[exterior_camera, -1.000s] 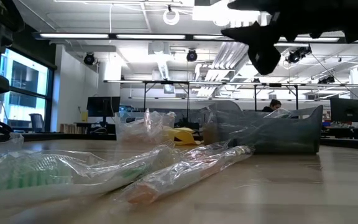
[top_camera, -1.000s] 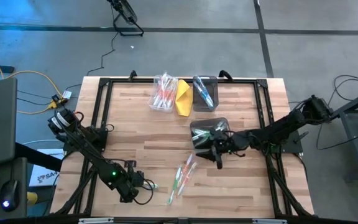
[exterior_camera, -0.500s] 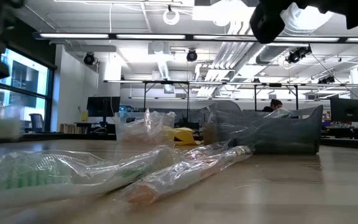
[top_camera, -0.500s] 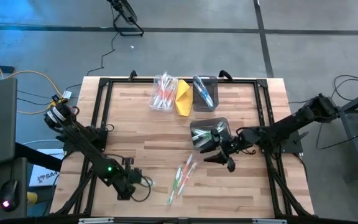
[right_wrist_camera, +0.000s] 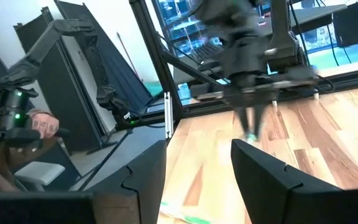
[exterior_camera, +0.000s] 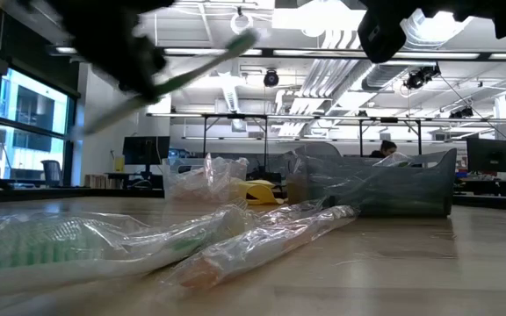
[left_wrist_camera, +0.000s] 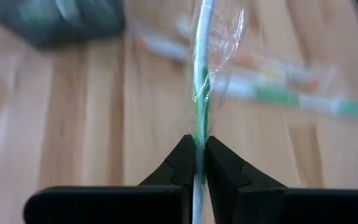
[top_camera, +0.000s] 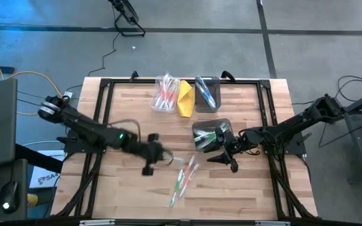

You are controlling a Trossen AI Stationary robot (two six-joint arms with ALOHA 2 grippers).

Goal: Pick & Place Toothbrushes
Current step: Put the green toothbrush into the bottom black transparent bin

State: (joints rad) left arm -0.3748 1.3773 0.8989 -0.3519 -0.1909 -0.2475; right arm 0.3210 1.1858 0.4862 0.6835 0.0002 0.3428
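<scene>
**Around my table**

My wooden table (top_camera: 143, 125) carries a black frame (top_camera: 102, 100) round its edge. At the far side a clear bin (top_camera: 166, 94) and a dark bin (top_camera: 207, 94) stand with a yellow folded cloth (top_camera: 185, 99) between them. Nearer the middle sits a third dark bin (top_camera: 211, 134). Cables (top_camera: 36, 78) trail over the grey floor (top_camera: 332, 50). Beyond the table I see a person (exterior_camera: 388, 149) among desks and monitors (exterior_camera: 145, 149).
</scene>
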